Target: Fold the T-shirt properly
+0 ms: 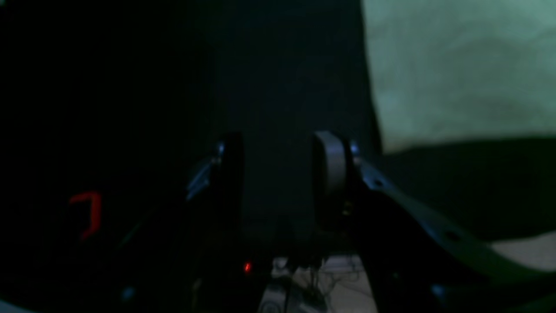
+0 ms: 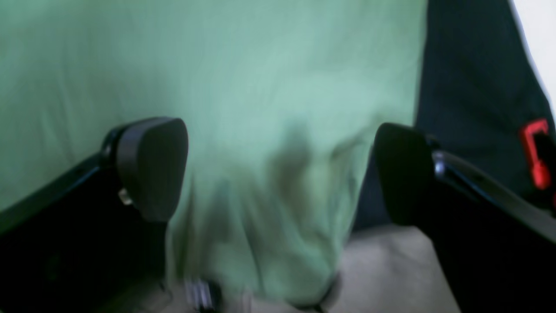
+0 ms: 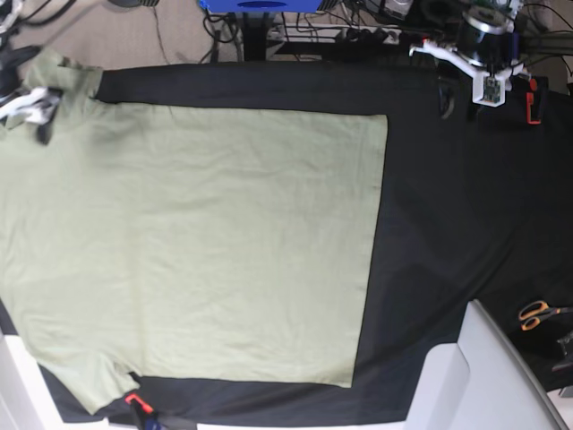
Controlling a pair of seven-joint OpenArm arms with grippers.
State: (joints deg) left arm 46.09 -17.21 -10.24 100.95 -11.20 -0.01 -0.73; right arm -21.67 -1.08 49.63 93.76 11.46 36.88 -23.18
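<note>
Base view shows the T-shirt (image 3: 197, 242) flat on the black-clothed bench (image 3: 448, 224), light, limp and best pinched at corners or hem; both sets of fingers are released, left fingers (image 1: 282, 174) narrowly and right fingers (image 2: 278, 169) wide.

A black cloth (image 3: 430, 233) covered the table, filling the base view out to three o'clock. A pair of orange-handled scissors (image 3: 540, 313) lay on it at about four o'clock, near a pale grey panel (image 3: 466, 376) that cut in from five o'clock. A small red clamp (image 3: 532, 100) sat at the cloth's edge near two o'clock, and another red clip (image 3: 133, 399) at seven o'clock. Tangled cables (image 3: 358, 27) lay on the floor around twelve o'clock, beside a blue object (image 3: 260, 5) at the top edge.
</note>
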